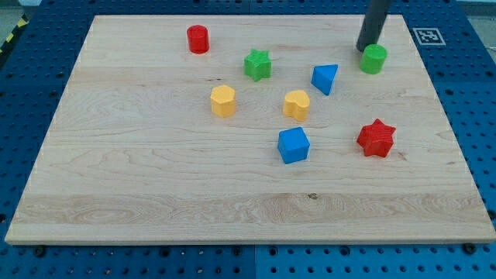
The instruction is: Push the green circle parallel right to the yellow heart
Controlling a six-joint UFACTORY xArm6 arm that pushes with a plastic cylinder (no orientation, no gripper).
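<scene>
The green circle sits near the view's top right of the wooden board. My tip rests just to its upper left, touching or nearly touching it. The yellow heart lies near the board's middle, lower left of the green circle. The blue triangle sits between the heart and the circle.
A green star and a red cylinder lie at the top left. A yellow hexagon sits left of the heart. A blue cube lies below the heart, a red star at the right.
</scene>
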